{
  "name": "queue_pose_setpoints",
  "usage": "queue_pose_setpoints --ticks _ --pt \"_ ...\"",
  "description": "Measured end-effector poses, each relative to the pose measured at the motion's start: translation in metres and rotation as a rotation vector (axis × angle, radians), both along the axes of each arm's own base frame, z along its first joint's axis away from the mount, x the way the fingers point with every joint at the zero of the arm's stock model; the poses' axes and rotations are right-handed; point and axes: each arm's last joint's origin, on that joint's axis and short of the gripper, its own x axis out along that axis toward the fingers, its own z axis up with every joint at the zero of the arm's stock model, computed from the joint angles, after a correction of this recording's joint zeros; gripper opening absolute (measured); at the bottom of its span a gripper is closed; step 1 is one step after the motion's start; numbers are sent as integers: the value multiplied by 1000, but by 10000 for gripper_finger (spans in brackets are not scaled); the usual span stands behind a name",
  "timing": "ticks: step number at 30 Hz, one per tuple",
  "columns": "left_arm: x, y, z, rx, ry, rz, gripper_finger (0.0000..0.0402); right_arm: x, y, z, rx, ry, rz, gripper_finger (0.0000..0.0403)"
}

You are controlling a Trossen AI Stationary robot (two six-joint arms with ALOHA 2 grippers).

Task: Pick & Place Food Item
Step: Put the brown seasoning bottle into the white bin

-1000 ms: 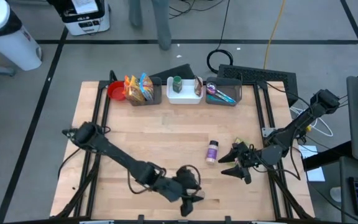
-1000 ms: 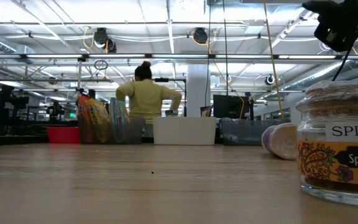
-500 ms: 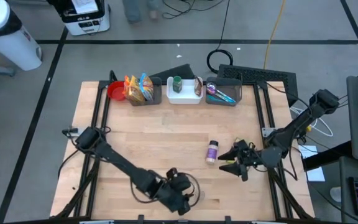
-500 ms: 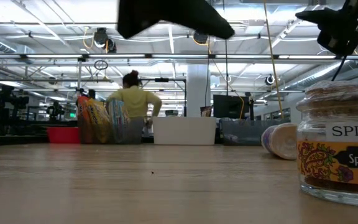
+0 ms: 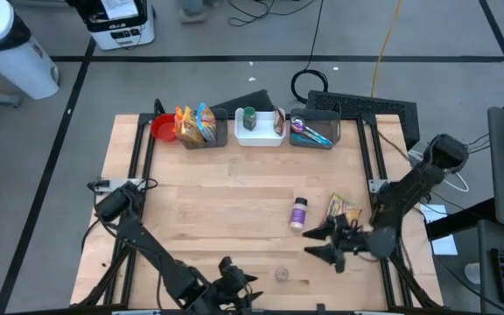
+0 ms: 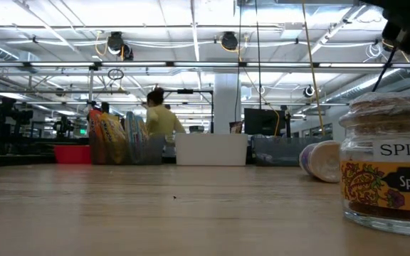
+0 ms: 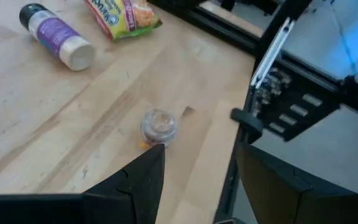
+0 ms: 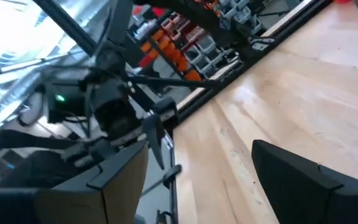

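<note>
**Spice jar stands alone near the front edge, both grippers empty**

The small spice jar (image 5: 281, 274) stands upright on the wooden worktop (image 5: 217, 201), close to the front edge and a little right of the middle. In the low view it fills the right side, a glass jar with a printed label, and nothing grips it. In the left wrist view the same jar (image 7: 159, 124) sits just beyond that arm's own fingers, apart from them.

The left gripper (image 5: 234, 284) hangs low at the front edge, just left of the jar, with its fingers spread wide and nothing between them. The right gripper (image 5: 326, 242) hovers toward the right edge of the worktop, its fingers also standing wide and holding nothing.

A purple-labelled bottle (image 5: 298, 213) with a black cap lies on its side right of the worktop's centre. Near it, closer to the right edge, lies a yellow food packet (image 5: 342, 207), just behind the right gripper.

Along the back edge stand a red bowl (image 5: 164, 129), a bin of bright snack bags (image 5: 197, 125), a white bin (image 5: 262, 129) with a green-lidded jar in it, and a dark bin (image 5: 311, 131) with utensils.

In the room beyond, the low view shows a person (image 6: 159, 119) in a yellow top.
</note>
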Motion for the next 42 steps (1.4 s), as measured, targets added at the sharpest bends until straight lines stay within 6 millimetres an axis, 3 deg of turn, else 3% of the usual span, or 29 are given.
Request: queue_pose_setpoints --ticks 5,9,13,22,30,42 --pt "-6 -3 8 -33 -5 -11 209 30 37 -4 -129 60 50 279" --pt "-14 2 35 -61 -51 -10 209 52 66 -17 -281 194 118 279" --pt "-20 12 60 -13 -98 8 209 62 77 -42 -352 289 108 279" --pt "-25 32 88 39 -191 144 209 61 88 -74 -459 313 112 279" --pt "-18 44 89 20 -227 252 209 40 109 -94 -550 256 34 279" --pt "-9 57 90 33 -261 339 209 47 113 -146 -529 226 -51 279"
